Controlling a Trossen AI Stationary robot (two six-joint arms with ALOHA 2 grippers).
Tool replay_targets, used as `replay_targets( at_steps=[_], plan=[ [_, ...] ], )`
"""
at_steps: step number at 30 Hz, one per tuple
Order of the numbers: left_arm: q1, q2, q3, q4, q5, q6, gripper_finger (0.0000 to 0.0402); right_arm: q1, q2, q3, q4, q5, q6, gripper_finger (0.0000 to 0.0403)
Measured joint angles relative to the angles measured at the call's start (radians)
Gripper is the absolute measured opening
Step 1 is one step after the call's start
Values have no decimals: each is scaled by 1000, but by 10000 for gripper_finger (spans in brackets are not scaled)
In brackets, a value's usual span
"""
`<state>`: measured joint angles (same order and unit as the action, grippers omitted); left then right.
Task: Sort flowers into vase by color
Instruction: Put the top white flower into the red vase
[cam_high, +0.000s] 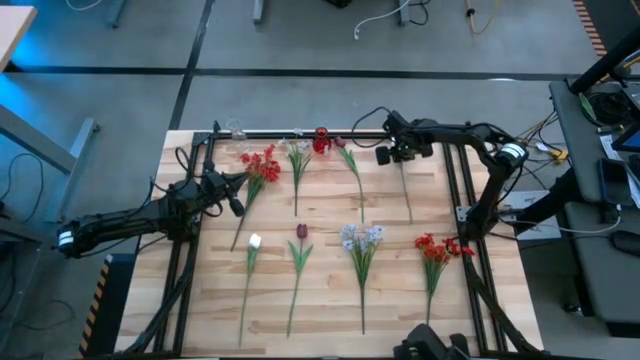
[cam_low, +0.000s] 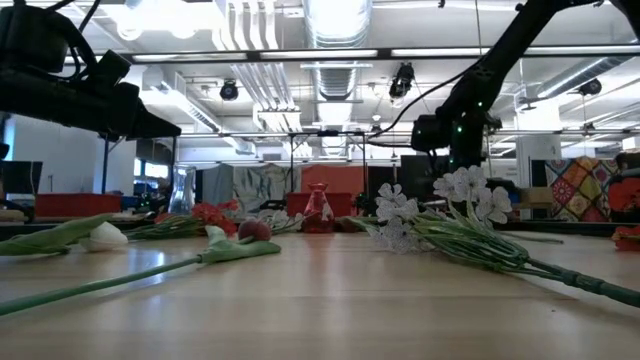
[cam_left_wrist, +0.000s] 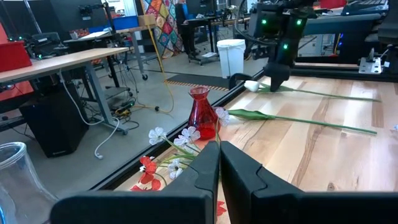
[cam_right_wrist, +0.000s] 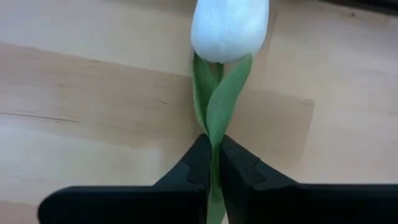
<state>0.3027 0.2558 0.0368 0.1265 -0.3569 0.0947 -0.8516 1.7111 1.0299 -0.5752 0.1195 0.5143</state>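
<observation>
Two grippers – right gripper (cam_right_wrist: 212, 163) pinched on white tulip (cam_right_wrist: 229, 28) stem at counter (cam_high: 330, 300) back, left gripper (cam_left_wrist: 219, 163) closed, empty, near red cluster flower on the left

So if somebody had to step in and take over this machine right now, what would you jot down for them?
Right gripper: shut on the stem of the white tulip, at the table's far right; the bloom is just ahead of the fingers.
Left gripper: shut, holding nothing, beside the red cluster flower on the left.
Red vase: at the middle of the far edge. A clear glass vase stands nearer the left arm.
Done: the high view shows no stems in the vases.
Left: all the flowers lying on the table, including the dark red tulip, the pale-blue spray and the other red cluster.
</observation>
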Motion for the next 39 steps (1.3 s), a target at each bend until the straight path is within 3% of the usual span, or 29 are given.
replay_targets(
  at_steps=[9,17,26,39],
  plan=[
    [0,0,0,0,0,0,0,93,-142,110,114,-5,-68,14],
    [0,0,0,0,0,0,0,243,-200,179,568,-11,-223,13],
    [0,0,0,0,0,0,0,261,-90,218,1046,-41,-321,13],
    [0,0,0,0,0,0,0,243,53,415,1083,-45,-431,13]
  ],
)
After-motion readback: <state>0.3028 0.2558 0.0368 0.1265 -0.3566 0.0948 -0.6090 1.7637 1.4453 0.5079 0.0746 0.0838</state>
